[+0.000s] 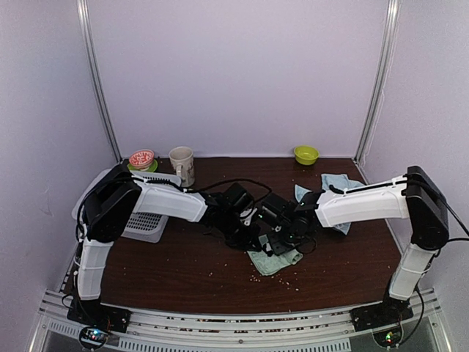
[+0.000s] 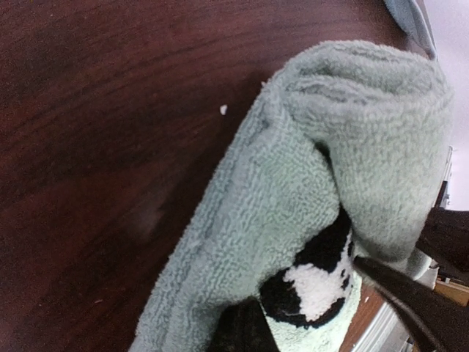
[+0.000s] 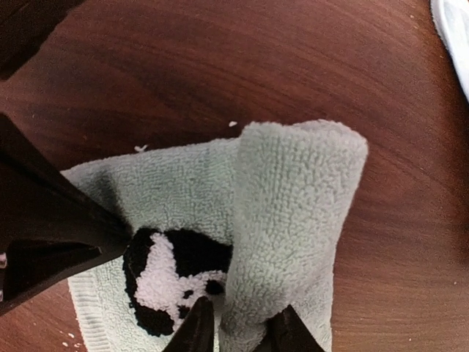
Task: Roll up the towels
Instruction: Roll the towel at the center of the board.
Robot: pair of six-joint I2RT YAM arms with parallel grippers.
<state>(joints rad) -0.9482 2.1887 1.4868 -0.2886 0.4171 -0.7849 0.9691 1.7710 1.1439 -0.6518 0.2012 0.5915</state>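
Top external view: the mint towel [image 1: 272, 262] lay half rolled at the middle of the dark wooden table [image 1: 183, 271].
The left gripper [image 2: 308, 304] was closed, pinching the flat terry edge by the panda patch [image 3: 172, 282]. The right gripper [image 3: 243, 328] straddled the thick soft roll; whether it squeezed, I cannot tell. It seemed best to hold the edge taut and roll evenly. A light blue towel [image 1: 335, 185] lay crumpled further right.

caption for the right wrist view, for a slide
mint green panda towel partly rolled on the dark wooden table, right pincer straddling the roll's near end
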